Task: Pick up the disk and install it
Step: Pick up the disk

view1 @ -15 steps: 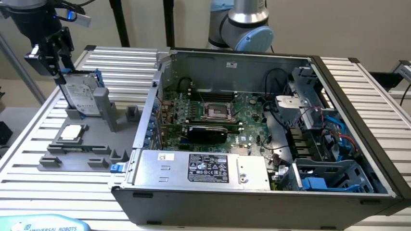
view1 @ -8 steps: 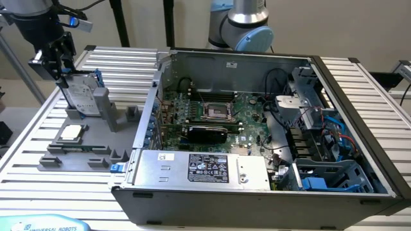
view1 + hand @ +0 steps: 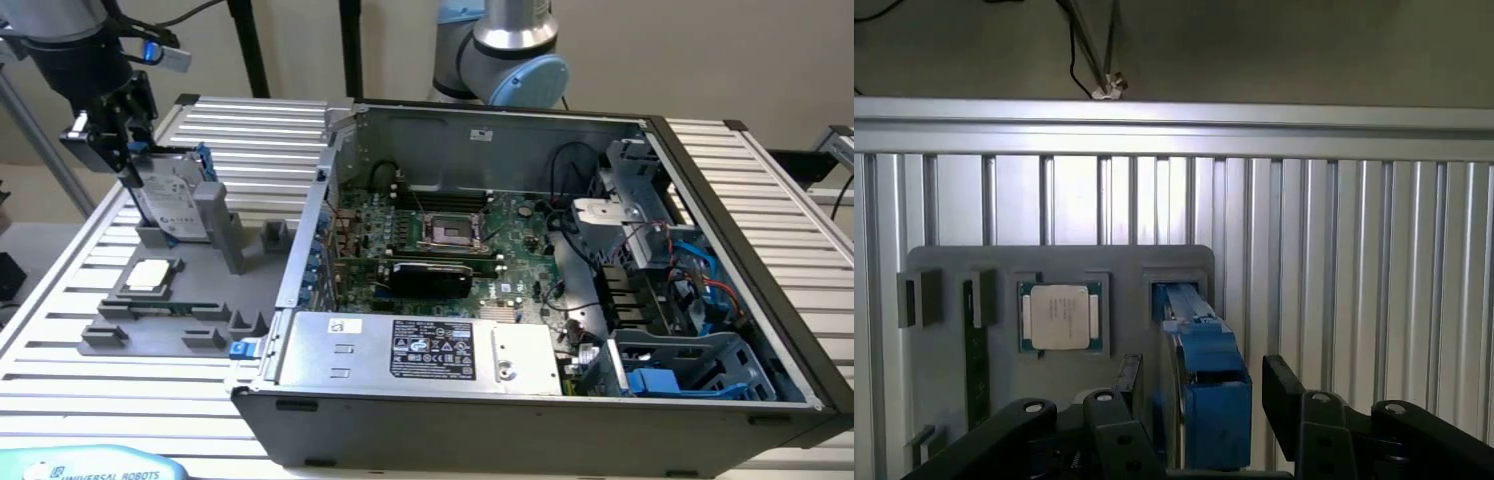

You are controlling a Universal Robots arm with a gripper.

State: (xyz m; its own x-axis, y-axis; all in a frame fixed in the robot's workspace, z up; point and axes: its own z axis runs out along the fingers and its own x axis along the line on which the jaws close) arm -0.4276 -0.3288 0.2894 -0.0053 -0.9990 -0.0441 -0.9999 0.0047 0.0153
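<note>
The gripper (image 3: 1202, 388) hangs over the disk (image 3: 1204, 345) — it stands upright in the grey holder (image 3: 1004, 265), probably for easy grasping — with fingers (image 3: 1284, 388) spread on both sides, not clamped.

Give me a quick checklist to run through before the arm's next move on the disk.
1. Disk upright in the grey holder: ok.
2. Gripper straddling the disk's blue bracket: ok.
3. Jaws shut on the disk: not ok, a gap shows beside the bracket.
4. Computer case panel off, inside exposed: ok.
5. Chip on the holder apart from the gripper: ok.
</note>
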